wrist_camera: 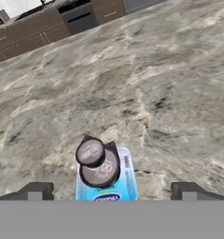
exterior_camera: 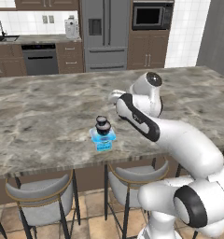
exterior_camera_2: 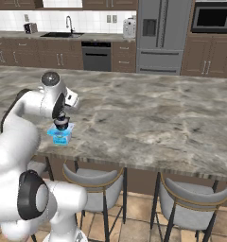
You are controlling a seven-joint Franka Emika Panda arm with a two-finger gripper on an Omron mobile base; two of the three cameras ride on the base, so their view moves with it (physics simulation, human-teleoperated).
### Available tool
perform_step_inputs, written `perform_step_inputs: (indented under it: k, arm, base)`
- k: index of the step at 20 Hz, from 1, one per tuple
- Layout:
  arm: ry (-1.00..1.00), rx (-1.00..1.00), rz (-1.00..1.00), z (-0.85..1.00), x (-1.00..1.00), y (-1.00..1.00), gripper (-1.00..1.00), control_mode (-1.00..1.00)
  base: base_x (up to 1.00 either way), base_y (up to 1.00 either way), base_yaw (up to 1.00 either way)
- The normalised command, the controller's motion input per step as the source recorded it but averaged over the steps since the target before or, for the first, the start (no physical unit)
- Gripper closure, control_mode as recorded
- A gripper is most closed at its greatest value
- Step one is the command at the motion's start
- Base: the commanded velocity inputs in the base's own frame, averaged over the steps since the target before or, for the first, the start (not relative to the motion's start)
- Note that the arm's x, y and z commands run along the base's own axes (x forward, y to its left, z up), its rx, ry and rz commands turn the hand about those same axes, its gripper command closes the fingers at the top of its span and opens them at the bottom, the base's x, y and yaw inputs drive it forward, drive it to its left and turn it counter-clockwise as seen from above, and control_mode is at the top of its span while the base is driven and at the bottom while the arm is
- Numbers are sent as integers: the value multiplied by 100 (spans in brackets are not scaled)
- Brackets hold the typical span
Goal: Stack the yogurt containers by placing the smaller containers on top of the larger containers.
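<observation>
One light-blue tub point(wrist_camera: 107, 186) sits near the marble island's point(exterior_camera: 39, 116) front edge, its long axis running from that edge toward the far side. Two dark cups stand upright on it: the small cup point(wrist_camera: 101, 170), then the tiny cup point(wrist_camera: 90, 152) on top. The gripper point(wrist_camera: 111, 192) hangs above, fingers spread wide, holding nothing.

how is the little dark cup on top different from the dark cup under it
The tiny round dark cup with a pale top is clearly narrower than the larger round dark cup with a pale top. The tiny cup sits highest, off-centre on the larger cup's lid; the larger cup rests directly on the translucent light-blue squarish tub. Both are round, dark-walled, pale-lidded and upright. The hand is open, touching neither.
</observation>
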Motion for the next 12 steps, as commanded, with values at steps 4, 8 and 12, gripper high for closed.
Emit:
perform_step_inputs:
  k: [4,8,12]
  arm:
    - [-8,6,0,33,-45,-44,-100,-100]
    - [-9,8,1,17,-37,-55,-100,-100]
    - [-10,10,0,2,-31,-69,-100,-100]
  base:
    - [0,0,0]
    - [0,0,0]
    - [0,0,0]
